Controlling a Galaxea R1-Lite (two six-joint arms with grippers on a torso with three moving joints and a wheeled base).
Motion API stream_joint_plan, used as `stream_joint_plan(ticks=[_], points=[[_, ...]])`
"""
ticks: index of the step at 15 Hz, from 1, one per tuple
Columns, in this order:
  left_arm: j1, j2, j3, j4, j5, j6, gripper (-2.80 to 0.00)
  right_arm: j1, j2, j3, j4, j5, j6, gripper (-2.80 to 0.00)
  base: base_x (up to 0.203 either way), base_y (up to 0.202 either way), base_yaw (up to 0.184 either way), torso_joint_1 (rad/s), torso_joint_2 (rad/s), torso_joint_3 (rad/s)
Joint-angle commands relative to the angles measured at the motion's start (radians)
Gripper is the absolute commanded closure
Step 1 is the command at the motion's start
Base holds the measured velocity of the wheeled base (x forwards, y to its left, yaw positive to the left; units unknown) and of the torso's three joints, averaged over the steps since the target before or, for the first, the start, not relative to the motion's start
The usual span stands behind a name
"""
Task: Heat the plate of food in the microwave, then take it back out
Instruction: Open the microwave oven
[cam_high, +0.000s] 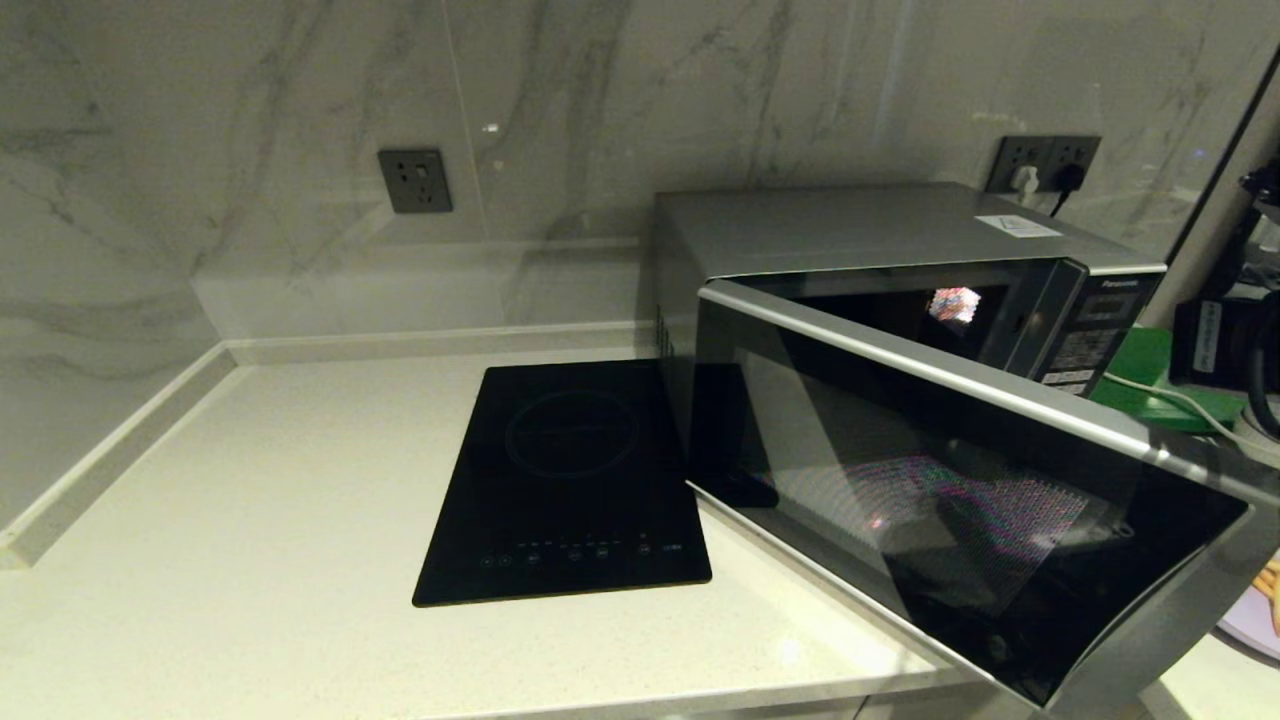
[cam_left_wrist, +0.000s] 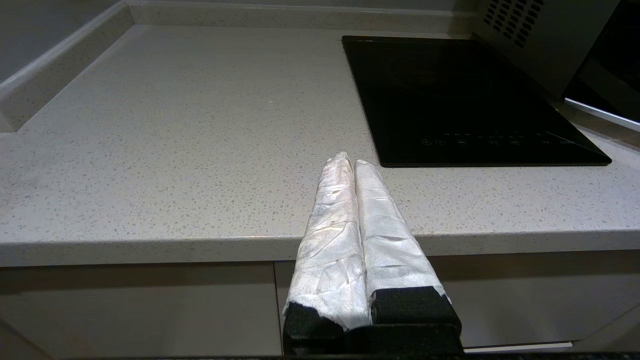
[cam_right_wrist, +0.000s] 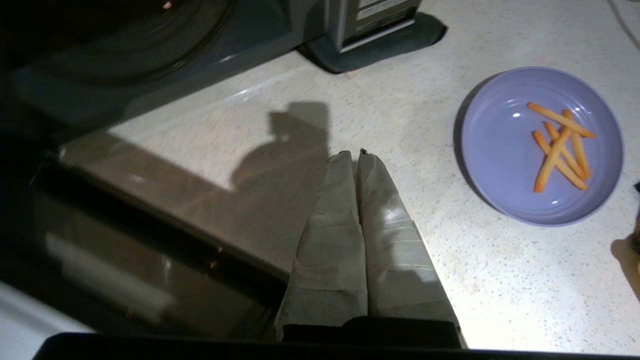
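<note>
Right gripper (cam_right_wrist: 356, 154) hangs over the counter (cam_right_wrist: 280, 125) with its taped fingers pressed together, holding nothing. Just beyond it the microwave (cam_high: 900, 300) stands with its door (cam_high: 960, 500) swung open. Near the gripper, the plate of food (cam_right_wrist: 500, 160) sits on the counter, apart from it. Left gripper (cam_left_wrist: 350, 162) is parked at the counter's near edge, fingers together and empty, left of the hob (cam_left_wrist: 465, 95).

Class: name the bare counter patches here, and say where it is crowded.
Free: the counter left of the hob, to the wall. Crowded: right of the hob, where the microwave and its open door stand; the plate lies beyond.
</note>
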Motion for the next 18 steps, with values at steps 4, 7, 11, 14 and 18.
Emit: stream_joint_plan(ticks=[4,7,11,14,18], points=[[0.001,0.001,0.0,0.0,0.0,-0.001,0.0,0.118,-0.154,0.085,0.049,0.035,0.008,0.0,0.0,0.0,0.0,0.0,0.0,0.0],[0.001,0.001,0.0,0.0,0.0,-0.001,0.0,0.193,-0.223,0.129,0.082,0.047,0.027,0.0,0.0,0.0,0.0,0.0,0.0,0.0],[0.001,0.001,0.0,0.0,0.0,-0.001,0.0,0.297,-0.272,0.146,0.152,0.05,0.093,0.0,0.0,0.0,0.0,0.0,0.0,0.0],[0.001,0.001,0.0,0.0,0.0,-0.001,0.0,0.383,-0.317,0.146,0.196,0.097,0.109,0.0,0.0,0.0,0.0,0.0,0.0,0.0],[0.001,0.001,0.0,0.0,0.0,-0.001,0.0,0.579,-0.338,0.148,0.219,0.133,0.198,0.0,0.0,0.0,0.0,0.0,0.0,0.0]])
